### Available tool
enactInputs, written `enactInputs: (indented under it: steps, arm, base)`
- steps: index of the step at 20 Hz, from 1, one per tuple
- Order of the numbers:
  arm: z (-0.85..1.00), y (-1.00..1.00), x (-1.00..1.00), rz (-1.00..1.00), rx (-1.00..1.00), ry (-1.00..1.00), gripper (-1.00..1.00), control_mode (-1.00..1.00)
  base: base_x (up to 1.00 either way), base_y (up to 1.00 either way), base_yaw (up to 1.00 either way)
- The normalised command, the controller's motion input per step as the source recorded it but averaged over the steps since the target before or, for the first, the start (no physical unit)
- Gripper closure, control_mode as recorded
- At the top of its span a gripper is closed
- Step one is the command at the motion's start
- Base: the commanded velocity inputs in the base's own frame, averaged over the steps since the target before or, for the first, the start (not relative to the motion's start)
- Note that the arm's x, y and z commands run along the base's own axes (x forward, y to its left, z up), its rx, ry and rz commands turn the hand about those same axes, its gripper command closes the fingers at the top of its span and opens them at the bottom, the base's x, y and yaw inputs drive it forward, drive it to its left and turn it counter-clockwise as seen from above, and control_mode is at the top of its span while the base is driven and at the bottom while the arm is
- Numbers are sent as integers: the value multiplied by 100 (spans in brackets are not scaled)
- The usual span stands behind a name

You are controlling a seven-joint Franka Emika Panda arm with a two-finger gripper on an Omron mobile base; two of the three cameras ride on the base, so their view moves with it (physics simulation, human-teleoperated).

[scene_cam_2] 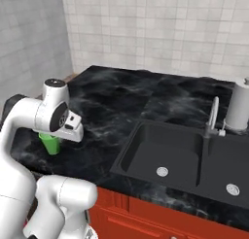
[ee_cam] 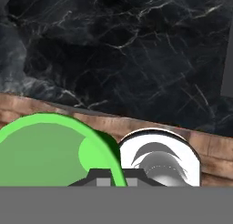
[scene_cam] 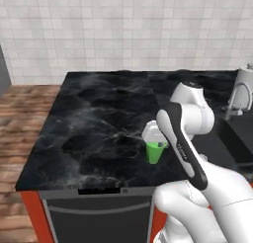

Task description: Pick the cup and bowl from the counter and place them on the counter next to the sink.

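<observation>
Green cup (scene_cam: 155, 152) stands near the counter (scene_cam: 99, 123) front edge, directly beneath the tool (scene_cam: 154, 136). Tool state cannot be determined. Operator should confirm fingers straddle the rim before lifting toward the sink (scene_cam_2: 180, 158).

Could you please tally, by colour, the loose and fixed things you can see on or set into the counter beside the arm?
Green: 1, the cup
Black: 1, the sink
Silver: 1, the faucet
White or pale grey: 1, a cylinder behind the sink
Total: 4
</observation>
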Motion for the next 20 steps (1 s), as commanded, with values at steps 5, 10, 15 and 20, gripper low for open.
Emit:
enactInputs:
  steps: [5, 10, 15, 20]
  arm:
    - [0, 0, 0, 0, 0, 0, 100, 100]
    - [0, 0, 0, 0, 0, 0, 100, 100]
    - [0, 0, 0, 0, 0, 0, 100, 100]
    - [-1, 4, 11, -1, 0, 0, 100, -100]
  base:
    - [40, -16, -41]
    - [0, 0, -5]
    - [0, 0, 0]
    - [0, 0, 0]
